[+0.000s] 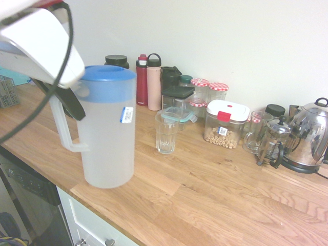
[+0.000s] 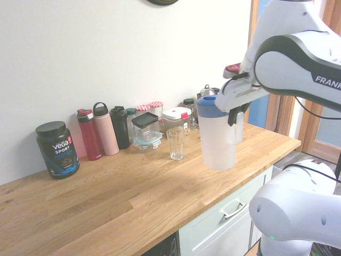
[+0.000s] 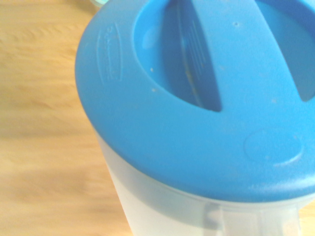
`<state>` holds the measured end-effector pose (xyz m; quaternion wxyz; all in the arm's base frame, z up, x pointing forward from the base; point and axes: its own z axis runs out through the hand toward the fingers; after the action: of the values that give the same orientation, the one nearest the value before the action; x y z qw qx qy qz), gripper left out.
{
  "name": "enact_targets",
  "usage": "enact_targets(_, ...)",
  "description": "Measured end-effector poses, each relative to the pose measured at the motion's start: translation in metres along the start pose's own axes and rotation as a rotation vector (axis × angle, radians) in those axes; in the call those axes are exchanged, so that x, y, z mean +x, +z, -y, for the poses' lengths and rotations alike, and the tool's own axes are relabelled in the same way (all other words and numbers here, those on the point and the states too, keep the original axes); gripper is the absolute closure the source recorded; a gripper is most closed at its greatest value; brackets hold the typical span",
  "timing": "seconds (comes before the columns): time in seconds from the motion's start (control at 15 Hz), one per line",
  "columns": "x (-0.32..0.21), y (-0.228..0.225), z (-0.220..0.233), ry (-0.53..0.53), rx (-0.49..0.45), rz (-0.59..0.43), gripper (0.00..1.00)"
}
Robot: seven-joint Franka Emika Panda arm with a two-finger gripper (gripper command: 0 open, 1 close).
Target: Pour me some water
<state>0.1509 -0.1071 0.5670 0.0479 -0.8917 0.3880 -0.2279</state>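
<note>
Gripping the pitcher [image 2: 217, 140] handle, hand [image 2: 235, 113] clamped tight, above countertop [image 2: 122, 197]

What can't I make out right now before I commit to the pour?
- Water level in the pitcher: frosted wall hides it in both exterior views; the blue lid fills the wrist view.
- Gripper fingertips: behind the pitcher's handle, arm housing covering them in the first exterior view.
- Glass: contents too faint to tell.

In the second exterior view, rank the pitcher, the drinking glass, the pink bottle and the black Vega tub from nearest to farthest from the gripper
1. Pitcher, right at the gripper, held by its handle.
2. Drinking glass, just left of the pitcher.
3. Pink bottle, by the wall, further left.
4. Vega tub, far left end of the row.
</note>
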Motion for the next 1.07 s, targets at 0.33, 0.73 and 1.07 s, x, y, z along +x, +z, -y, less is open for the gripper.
enact_targets(0.33,0.058,0.046,-0.032,-0.220,0.089,0.021,1.00)
enact_targets(0.73,0.137,0.066,-0.023,-0.433,0.054,0.102,1.00)
enact_targets(1.07,0.179,0.084,0.018,-0.545,-0.038,0.139,1.00)
